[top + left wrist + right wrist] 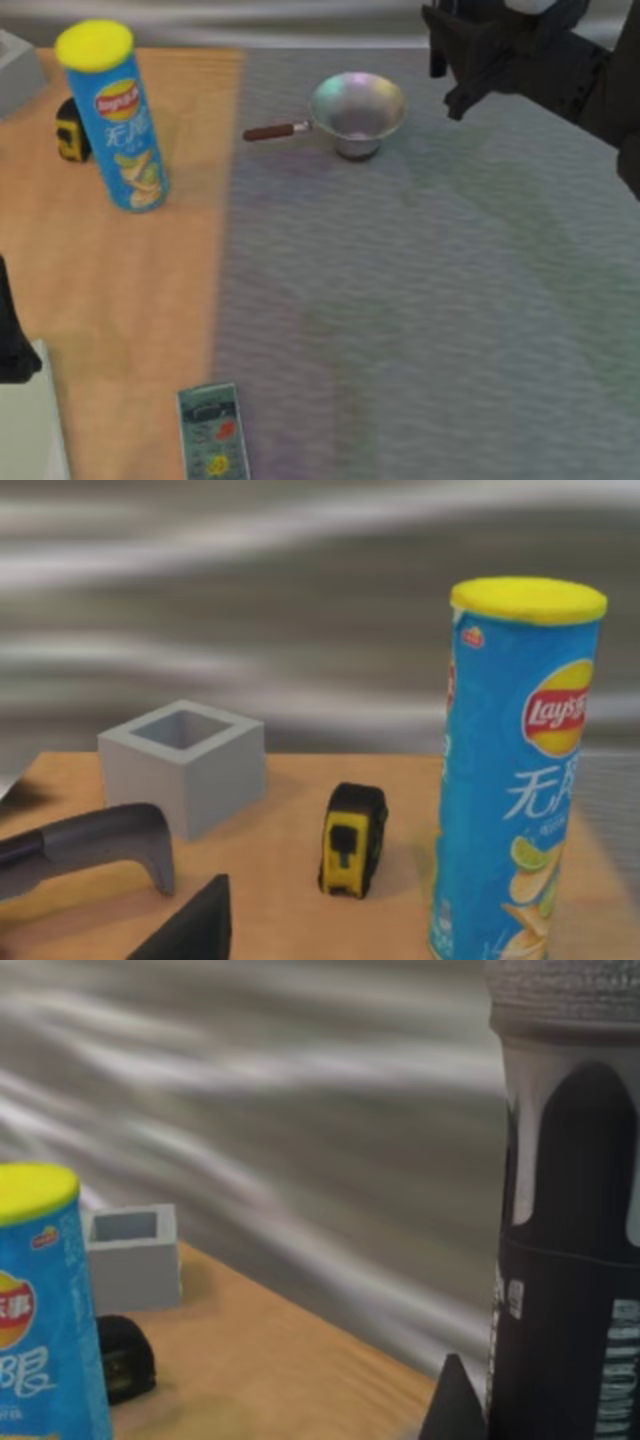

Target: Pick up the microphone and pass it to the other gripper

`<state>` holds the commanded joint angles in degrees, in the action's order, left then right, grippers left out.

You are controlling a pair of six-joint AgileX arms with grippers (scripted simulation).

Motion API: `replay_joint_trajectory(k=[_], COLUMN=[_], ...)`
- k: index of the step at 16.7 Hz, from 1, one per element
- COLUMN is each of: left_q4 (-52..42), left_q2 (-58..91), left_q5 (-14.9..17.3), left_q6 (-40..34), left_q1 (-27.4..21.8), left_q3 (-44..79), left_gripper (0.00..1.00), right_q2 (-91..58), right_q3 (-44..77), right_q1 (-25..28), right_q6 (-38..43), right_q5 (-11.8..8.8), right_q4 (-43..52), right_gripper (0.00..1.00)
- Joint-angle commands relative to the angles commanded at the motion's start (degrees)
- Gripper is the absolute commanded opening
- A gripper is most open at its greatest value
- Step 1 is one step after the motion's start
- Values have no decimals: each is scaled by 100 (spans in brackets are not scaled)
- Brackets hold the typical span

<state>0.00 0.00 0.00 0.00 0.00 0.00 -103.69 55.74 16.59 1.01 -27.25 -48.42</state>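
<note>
Right gripper (455, 85) above bench's far right corner, jaws clamping microphone (570, 1210); risks slipping during handover if left jaws, state unclear, close late.

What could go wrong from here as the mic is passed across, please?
1. The tall can stands near the left gripper. If that arm heads across to meet the right gripper, it might knock the can over.
2. The mic fills the right side of the right wrist view, so how the jaws sit on it is hidden. A slip there could go unnoticed.
</note>
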Motion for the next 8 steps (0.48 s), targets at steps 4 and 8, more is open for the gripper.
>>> replay_joint_trajectory(k=[4,8], left_q4=[0,0], left_q2=[0,0], left_q5=[0,0], left_q6=[0,0], left_q1=[0,0], left_q3=[0,0], left_gripper=[100,100], right_q2=[171,868], right_q3=[-84,-516], right_q1=[255,1097], right_q6=[29,88], right_q5=[226,1043], right_q4=[44,174], right_gripper=[0,0])
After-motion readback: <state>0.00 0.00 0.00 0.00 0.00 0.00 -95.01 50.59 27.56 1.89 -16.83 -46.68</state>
